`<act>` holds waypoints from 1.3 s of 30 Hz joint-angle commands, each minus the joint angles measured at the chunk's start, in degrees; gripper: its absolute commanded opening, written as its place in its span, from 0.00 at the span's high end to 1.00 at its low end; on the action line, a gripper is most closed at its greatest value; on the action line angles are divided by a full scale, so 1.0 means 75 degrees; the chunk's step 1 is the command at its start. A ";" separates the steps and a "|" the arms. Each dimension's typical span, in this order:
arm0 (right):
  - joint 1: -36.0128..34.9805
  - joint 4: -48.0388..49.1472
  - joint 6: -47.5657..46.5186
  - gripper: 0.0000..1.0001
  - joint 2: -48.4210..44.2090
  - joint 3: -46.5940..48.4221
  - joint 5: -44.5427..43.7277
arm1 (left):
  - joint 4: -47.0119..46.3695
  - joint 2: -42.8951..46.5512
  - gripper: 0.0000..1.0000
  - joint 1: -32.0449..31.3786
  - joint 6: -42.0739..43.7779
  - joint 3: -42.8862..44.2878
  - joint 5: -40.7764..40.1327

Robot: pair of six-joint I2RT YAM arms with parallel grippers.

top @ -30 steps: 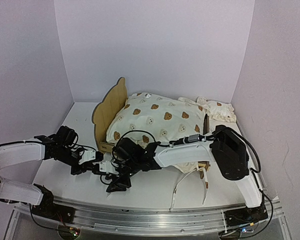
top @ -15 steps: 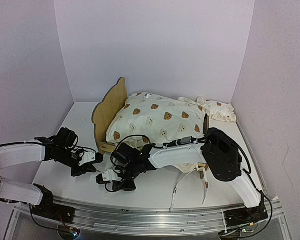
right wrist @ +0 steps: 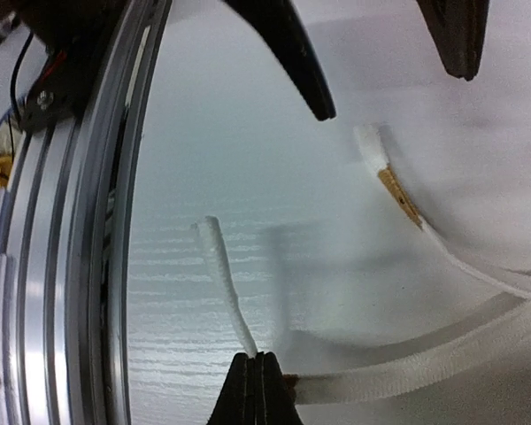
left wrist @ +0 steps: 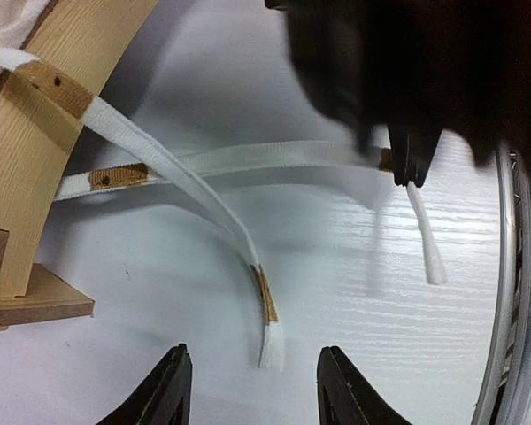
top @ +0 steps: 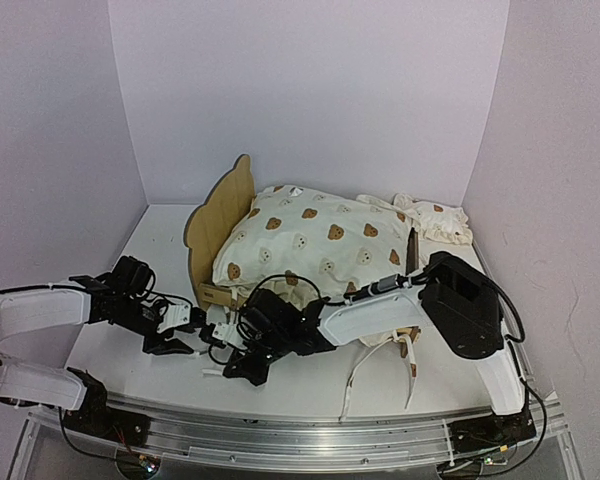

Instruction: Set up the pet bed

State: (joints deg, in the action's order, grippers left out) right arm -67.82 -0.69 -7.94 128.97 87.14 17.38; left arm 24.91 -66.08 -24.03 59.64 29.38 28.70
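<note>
The pet bed [top: 220,215] stands mid-table with its plywood headboard on the left; its wooden corner [left wrist: 35,177] fills the left of the left wrist view. A bear-print cushion [top: 320,240] lies on it. Two white tie strings trail off that corner over the table. My right gripper [right wrist: 258,365] is shut on one tie string [right wrist: 407,376], whose loose end [right wrist: 217,257] sticks out past the jaws. My left gripper [left wrist: 254,376] is open, low over the table, and the other tie string's end [left wrist: 273,341] lies free between its fingers. Seen from above, both grippers [top: 185,332] [top: 230,368] meet in front of the bed's near left corner.
A small ruffled bear-print pillow [top: 438,222] lies at the back right beside the bed. More tie strings [top: 380,365] hang off the bed's near right side. The metal rail [top: 280,430] runs along the near table edge, close to both grippers.
My left gripper has opened and let go of its tie string, which now lies on the table. My right gripper has shut on the other tie string and shifted slightly right.
</note>
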 commanded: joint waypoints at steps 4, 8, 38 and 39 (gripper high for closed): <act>0.0113 0.4894 0.4399 1.00 -0.0919 -0.1579 -0.2215 | 0.0381 0.0719 0.48 0.0200 -0.0573 0.0371 0.0885; 0.0060 0.5624 0.5176 1.00 -0.0703 -0.1594 -0.3569 | 0.0636 0.0399 0.54 0.0203 -0.1527 0.0722 0.1594; -0.0026 0.5934 0.4866 1.00 -0.0546 -0.1592 -0.3785 | -0.2949 -0.0892 0.65 0.0248 -0.7658 0.1406 0.1770; -0.0034 0.5938 0.4848 1.00 -0.0541 -0.1579 -0.3765 | -0.2981 -0.0909 0.69 0.0249 -0.7662 0.1388 0.1812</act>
State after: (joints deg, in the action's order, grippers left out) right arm -67.70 41.17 29.31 125.58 75.44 -11.78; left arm 7.06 -72.48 -22.51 4.91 38.26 40.00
